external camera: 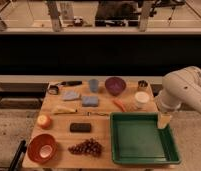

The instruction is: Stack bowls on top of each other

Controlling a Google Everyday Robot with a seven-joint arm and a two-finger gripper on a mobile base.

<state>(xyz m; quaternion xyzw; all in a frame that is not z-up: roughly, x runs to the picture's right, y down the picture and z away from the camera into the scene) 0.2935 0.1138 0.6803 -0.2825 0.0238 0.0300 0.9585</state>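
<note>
Bowls sit well apart on a crowded wooden table (pixel 59 136) as a one-armed mobile robot prepares to stack them. The orange-red bowl (pixel 42 148), pale inside, stands upright and empty at the table's front-left corner. The dark purple bowl (pixel 115 85) stands at the far edge, right of centre, between a small blue-grey cup (pixel 94 85) and a white cup (pixel 141 99). The robot's white arm (pixel 186 90) reaches in from the right edge, and its gripper (pixel 164 120) hangs over the far-right corner of a green tray (pixel 141 141), nearer the purple bowl than the orange-red one and touching neither. Whether the gripper is open or closed cannot be told.

No stacking has begun. Both bowls look like light, rigid tableware with smooth, probably slippery walls, so a pinch across the rim, one jaw inside and one outside, seems the surest hold. The purple bowl's near rim, facing the arm, appears the easiest place to take it. A carrot (pixel 120 105) lies just in front of that bowl and the two cups crowd its sides, leaving little room for a sideways approach. A bunch of grapes (pixel 86 147) lies beside the orange-red bowl. Being similar in size, the bowls should nest only if lowered level and centred.
</note>
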